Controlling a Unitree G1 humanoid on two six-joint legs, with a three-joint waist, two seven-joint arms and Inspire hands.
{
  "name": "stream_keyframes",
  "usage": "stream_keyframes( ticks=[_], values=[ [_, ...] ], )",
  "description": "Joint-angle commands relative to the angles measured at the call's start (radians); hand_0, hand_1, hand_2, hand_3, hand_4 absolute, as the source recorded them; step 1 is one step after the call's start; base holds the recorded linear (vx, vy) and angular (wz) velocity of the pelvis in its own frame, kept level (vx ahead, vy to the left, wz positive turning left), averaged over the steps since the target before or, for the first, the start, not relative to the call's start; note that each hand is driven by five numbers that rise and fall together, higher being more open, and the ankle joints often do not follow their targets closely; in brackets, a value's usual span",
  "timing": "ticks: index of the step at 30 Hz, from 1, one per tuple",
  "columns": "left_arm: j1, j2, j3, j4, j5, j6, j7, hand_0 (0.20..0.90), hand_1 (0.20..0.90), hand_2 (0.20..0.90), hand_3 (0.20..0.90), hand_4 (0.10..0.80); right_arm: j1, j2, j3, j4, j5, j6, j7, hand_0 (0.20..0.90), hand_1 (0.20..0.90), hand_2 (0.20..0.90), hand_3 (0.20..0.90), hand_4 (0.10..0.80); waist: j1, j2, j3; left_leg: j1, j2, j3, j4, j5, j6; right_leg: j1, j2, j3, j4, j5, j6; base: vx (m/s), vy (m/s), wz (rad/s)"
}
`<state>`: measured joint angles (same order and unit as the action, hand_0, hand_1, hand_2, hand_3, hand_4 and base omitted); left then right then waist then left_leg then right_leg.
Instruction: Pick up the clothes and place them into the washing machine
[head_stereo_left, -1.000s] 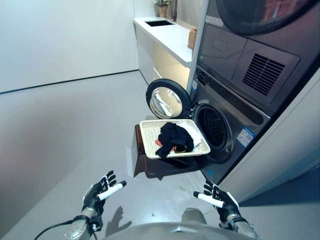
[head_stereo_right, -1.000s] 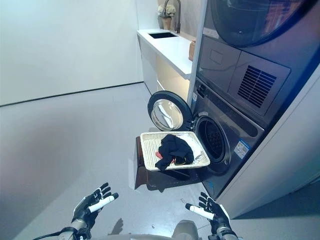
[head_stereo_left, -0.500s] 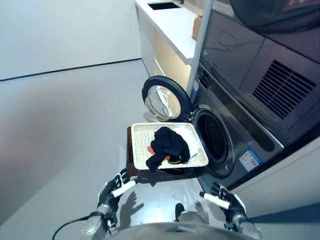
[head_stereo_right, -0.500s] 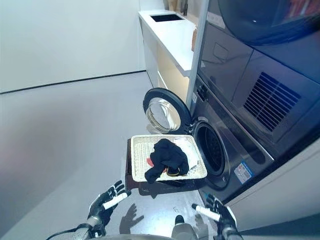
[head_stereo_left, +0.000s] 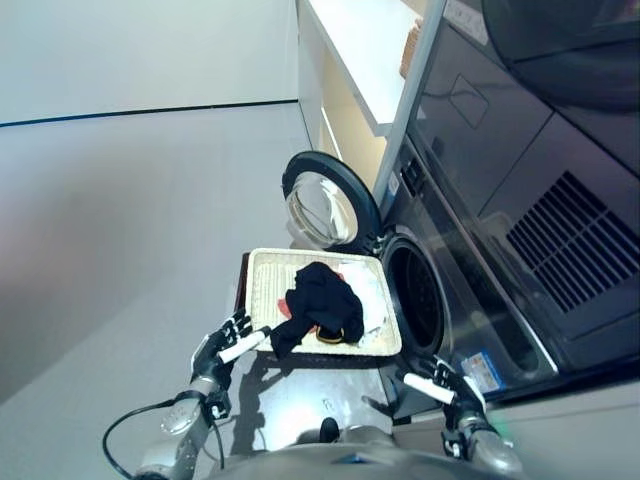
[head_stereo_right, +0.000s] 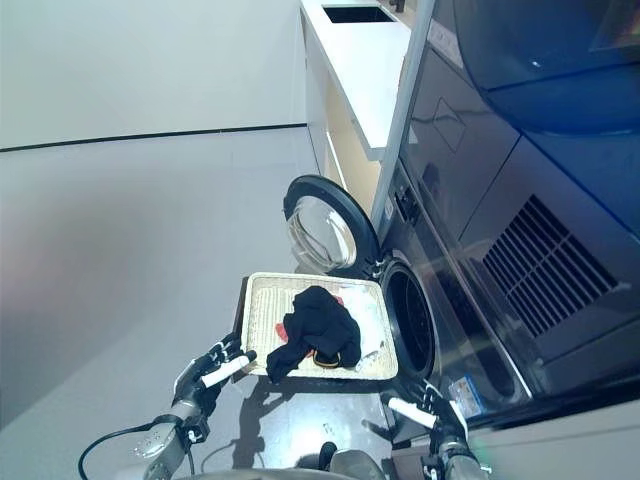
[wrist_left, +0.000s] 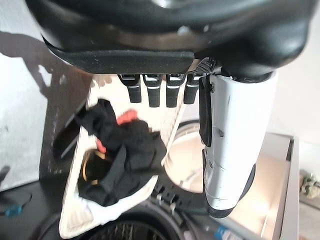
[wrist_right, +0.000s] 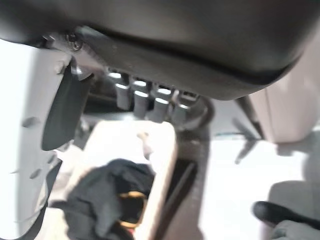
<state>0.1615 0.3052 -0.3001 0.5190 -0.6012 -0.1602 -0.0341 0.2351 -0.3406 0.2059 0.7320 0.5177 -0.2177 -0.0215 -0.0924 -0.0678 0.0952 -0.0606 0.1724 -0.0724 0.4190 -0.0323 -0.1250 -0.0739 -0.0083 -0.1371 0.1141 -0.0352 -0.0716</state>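
clothes (head_stereo_left: 320, 305) heaped in tray (head_stereo_left: 262, 300) by washer drum (head_stereo_left: 412, 300) | L hand (head_stereo_left: 225, 345) fingers straight, empty, nearest, just off pile's hanging end | R hand (head_stereo_left: 447, 381) fingers relaxed, empty, farther | reach judged L-side

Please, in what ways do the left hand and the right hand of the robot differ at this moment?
The dark left hand is beside the near left corner of the cream woven basket, close to the hanging black garment; the dark right hand is lower, below the grey washing machine's open drum and farther from the clothes. Both are open, holding nothing.
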Motion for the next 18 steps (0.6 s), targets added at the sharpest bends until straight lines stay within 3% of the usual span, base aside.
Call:
stream_keyframes(
  ticks=[1,3,4,5,8,11,13,14,18],
  values=[
    [-0.033,0.032,0.023,-0.093,0.004,-0.082,0.006,0.9,0.9,0.9,0.9,0.8,-0.042,-0.03,-0.095,-0.075,0.165,-0.102,-0.002,0.9,0.9,0.9,0.9,0.8,0.009,-0.014,0.029,-0.082,-0.028,0.061,-0.169,0.041,0.072,0.033,-0.027,0.115,-0.025,0.02,0.119,0.225,0.103,-0.04],
    [-0.031,0.03,0.023,-0.093,0.002,-0.081,0.007,0.9,0.9,0.9,0.9,0.8,-0.039,-0.019,-0.108,-0.077,0.209,-0.105,0.003,0.9,0.9,0.9,0.9,0.8,0.019,-0.006,0.033,-0.096,-0.029,0.053,-0.236,0.07,0.064,0.056,-0.024,0.124,-0.029,0.01,0.12,0.204,0.097,-0.19],
    [-0.022,0.028,0.026,-0.089,0.007,-0.079,0.002,0.9,0.9,0.9,0.9,0.8,-0.032,-0.02,-0.107,-0.085,0.165,-0.104,-0.01,0.9,0.9,0.9,0.9,0.8,0.038,0.012,0.034,-0.134,-0.029,0.024,-0.334,0.144,0.048,0.103,-0.012,0.142,-0.045,-0.01,0.125,0.28,0.13,-0.48],
    [-0.016,0.028,0.029,-0.088,0.008,-0.08,0.002,0.9,0.9,0.9,0.9,0.8,-0.031,-0.02,-0.106,-0.086,0.161,-0.105,-0.015,0.9,0.9,0.9,0.9,0.8,0.048,0.019,0.033,-0.157,-0.026,0.013,-0.376,0.181,0.042,0.126,-0.008,0.15,-0.053,-0.021,0.128,0.373,0.18,-0.47],
    [0.0,0.026,0.039,-0.079,0.005,-0.081,0.003,0.9,0.9,0.9,0.9,0.8,-0.036,-0.019,-0.101,-0.082,0.146,-0.1,-0.023,0.9,0.9,0.9,0.9,0.8,0.074,0.032,0.03,-0.195,-0.038,0.005,-0.449,0.229,0.029,0.193,-0.015,0.19,-0.073,-0.052,0.14,0.276,0.152,-0.29],
    [0.014,0.029,0.047,-0.082,0.003,-0.084,0.002,0.9,0.9,0.9,0.9,0.8,-0.039,-0.016,-0.099,-0.072,0.141,-0.096,-0.021,0.9,0.9,0.9,0.9,0.8,0.092,0.038,0.022,-0.202,-0.049,-0.02,-0.432,0.239,0.023,0.23,-0.031,0.222,-0.085,-0.068,0.154,0.228,0.193,-0.64],
    [0.028,0.027,0.055,-0.075,0.003,-0.084,-0.004,0.9,0.9,0.9,0.9,0.8,-0.042,-0.003,-0.089,-0.057,0.122,-0.086,-0.011,0.9,0.9,0.9,0.9,0.8,0.098,0.04,0.006,-0.188,-0.065,0.0,-0.418,0.214,0.043,0.252,-0.072,0.239,-0.087,-0.078,0.176,0.308,0.339,-0.83],
    [0.021,0.032,0.057,-0.069,0.009,-0.091,0.004,0.9,0.9,0.9,0.9,0.8,-0.076,0.012,-0.075,-0.017,0.112,-0.079,-0.019,0.9,0.9,0.9,0.9,0.8,0.108,0.036,-0.007,-0.185,-0.086,0.036,-0.392,0.194,0.062,0.236,-0.119,0.241,-0.052,-0.041,0.206,0.264,0.292,-0.49],
    [0.023,0.054,0.085,-0.068,0.011,-0.107,0.022,0.9,0.9,0.9,0.9,0.8,-0.109,0.018,-0.027,-0.024,0.072,-0.07,-0.017,0.9,0.9,0.9,0.9,0.8,0.119,0.023,-0.022,-0.162,-0.104,0.091,-0.395,0.166,0.087,0.196,-0.162,0.256,-0.022,0.024,0.234,0.191,0.208,-0.4]
  ],
)
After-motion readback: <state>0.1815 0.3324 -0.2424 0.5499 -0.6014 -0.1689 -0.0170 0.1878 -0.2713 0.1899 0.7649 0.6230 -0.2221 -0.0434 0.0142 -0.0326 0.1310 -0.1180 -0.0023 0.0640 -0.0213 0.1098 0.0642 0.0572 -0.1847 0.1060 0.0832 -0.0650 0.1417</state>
